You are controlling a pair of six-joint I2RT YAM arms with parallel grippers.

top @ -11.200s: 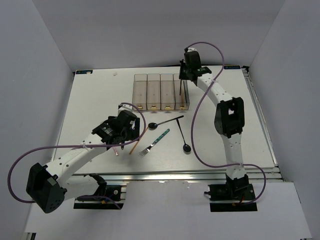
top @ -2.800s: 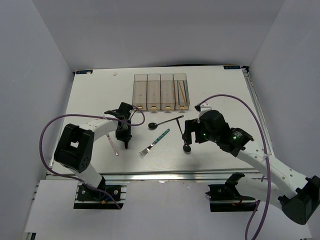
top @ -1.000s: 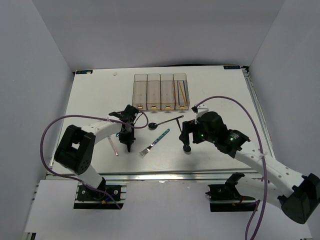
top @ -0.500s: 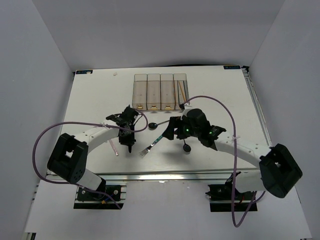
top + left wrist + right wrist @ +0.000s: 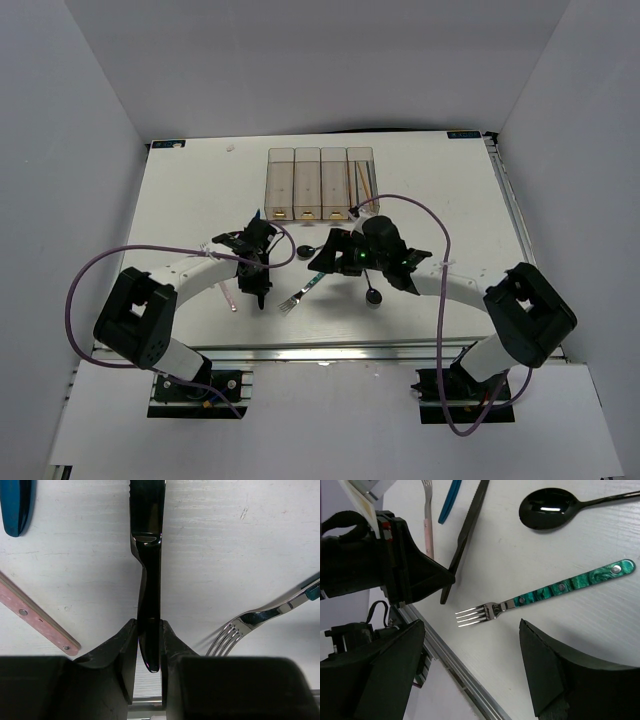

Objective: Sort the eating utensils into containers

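Note:
My left gripper (image 5: pixel 149 632) is shut on the end of a black knife (image 5: pixel 149 555) that lies along the white table; in the top view this gripper (image 5: pixel 259 287) is left of centre. My right gripper (image 5: pixel 472 625) stands open above the handle of a teal-handled fork (image 5: pixel 555 587), with nothing between its fingers. From above, it (image 5: pixel 327 259) hovers over that fork (image 5: pixel 292 301). One black spoon (image 5: pixel 547 510) lies past the fork and another (image 5: pixel 372 296) lies to the right. The containers (image 5: pixel 320 185) stand at the back, with chopsticks (image 5: pixel 365 180) in the rightmost bin.
A blue knife (image 5: pixel 15 505) and a pink-handled fork (image 5: pixel 37 615) lie left of the black knife. The table's metal front rail (image 5: pixel 450 665) runs well in front of the right gripper. The two arms work close together near the table's middle.
The right arm has swung left, from over the right-hand black spoon to over the teal fork. The left gripper has come down and closed on the black knife.

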